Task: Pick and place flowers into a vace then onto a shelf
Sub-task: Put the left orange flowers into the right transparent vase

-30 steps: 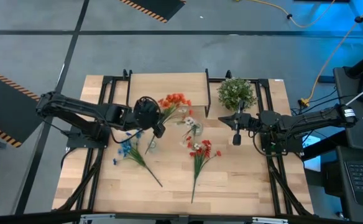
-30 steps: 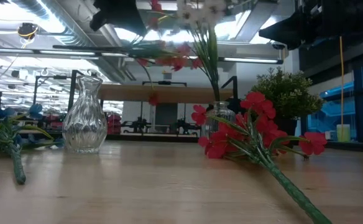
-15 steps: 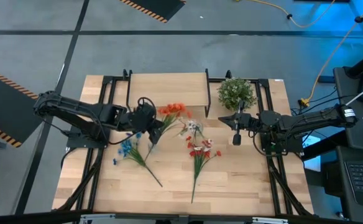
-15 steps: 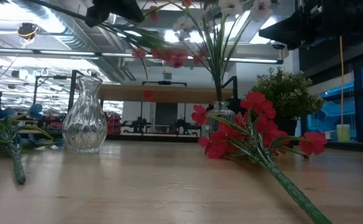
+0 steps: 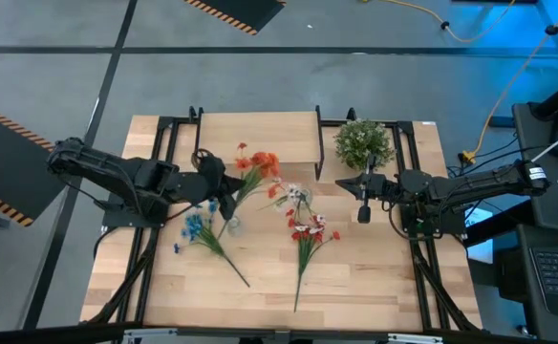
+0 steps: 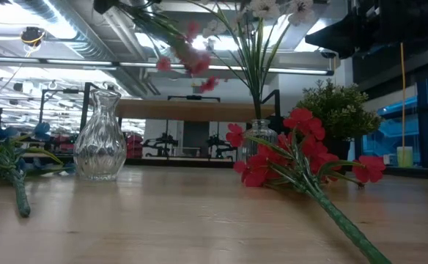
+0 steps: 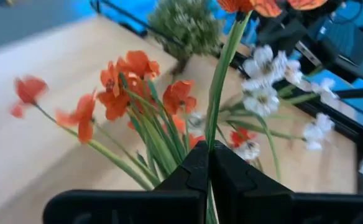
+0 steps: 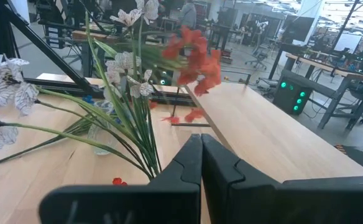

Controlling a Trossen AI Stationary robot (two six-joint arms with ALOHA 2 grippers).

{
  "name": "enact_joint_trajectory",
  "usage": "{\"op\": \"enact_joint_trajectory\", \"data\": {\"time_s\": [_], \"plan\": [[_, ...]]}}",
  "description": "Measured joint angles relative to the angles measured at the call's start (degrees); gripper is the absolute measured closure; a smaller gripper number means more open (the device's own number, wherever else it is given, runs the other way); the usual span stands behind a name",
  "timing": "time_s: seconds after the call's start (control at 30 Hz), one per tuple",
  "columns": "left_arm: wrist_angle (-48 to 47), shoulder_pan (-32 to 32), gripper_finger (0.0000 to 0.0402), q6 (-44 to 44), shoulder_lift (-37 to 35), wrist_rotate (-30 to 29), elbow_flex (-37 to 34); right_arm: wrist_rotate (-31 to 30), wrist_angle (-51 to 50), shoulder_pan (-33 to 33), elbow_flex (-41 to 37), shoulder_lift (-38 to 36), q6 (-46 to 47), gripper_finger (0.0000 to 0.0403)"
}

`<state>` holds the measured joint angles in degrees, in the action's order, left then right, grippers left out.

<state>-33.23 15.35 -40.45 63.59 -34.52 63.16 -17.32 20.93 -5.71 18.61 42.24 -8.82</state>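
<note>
A: Flowers first, left to right in the high view: the blue sprig lies flat on the tabletop at centre left, not yet taken up

B: And the orange-red sprig?

A: Off the tabletop, just left of centre. The left gripper has its jaws clamped on the green stem, which the left wrist view shows pinched between the dark fingers. In the low view its blooms hang near the upper edge of the frame

B: Is it in a vase?

A: No. The clear ribbed vase stands empty at left of the low view. The white sprig seems already set in a small glass vase at centre; I judge that one placed

B: The red one?

A: The red sprig lies on the tabletop just right of centre, stem pointing to the lower edge

B: The right arm?

A: The right gripper waits at centre right, jaws closed on nothing, near the bushy green plant

B: So what remains?

A: As I judge it, three sprigs to seat, then the move onto the shelf at upper centre, which carries no vase yet
</note>
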Motion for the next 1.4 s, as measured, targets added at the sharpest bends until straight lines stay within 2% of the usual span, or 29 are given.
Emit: {"op": "enact_joint_trajectory", "data": {"time_s": [0.1, 0.3, 0.53, 0.8, 1.1, 1.23, 1.4], "plan": [[0.0, -0.2, 0.0398, 2.5, -0.9, -3.1, 0.0, 0.0, 0.0, 0.0, 0.0, 0.0, 0.0, 0.0398], [-0.4, -0.2, 0.0398, 6.0, -1.8, -3.6, 0.0, 0.0, 0.2, 0.0, 0.0, 0.0, 0.0, 0.0398], [-0.4, -0.5, 0.0398, 12.6, -2.1, -12.7, 0.0, 0.0, 0.3, 0.0, 0.0, 0.0, 0.0, 0.0398], [1.8, -2.7, 0.0398, 19.2, -2.0, -16.7, 0.0, 0.0, 2.2, 0.0, 0.0, 0.0, -0.2, 0.0398], [17.0, -4.6, 0.0398, 35.5, -2.0, -16.1, 0.0, 0.0, 9.7, 0.0, 0.0, 0.0, -0.4, 0.0398], [23.0, -5.4, 0.0398, 41.5, -1.2, -12.9, 0.0, 4.0, 12.8, 0.0, 0.1, 0.0, -0.5, 0.0395], [31.9, -5.5, 0.0398, 50.2, 2.0, -7.9, 0.0, 6.6, 13.3, 0.0, 3.7, 0.9, -0.6, 0.0365]]}}
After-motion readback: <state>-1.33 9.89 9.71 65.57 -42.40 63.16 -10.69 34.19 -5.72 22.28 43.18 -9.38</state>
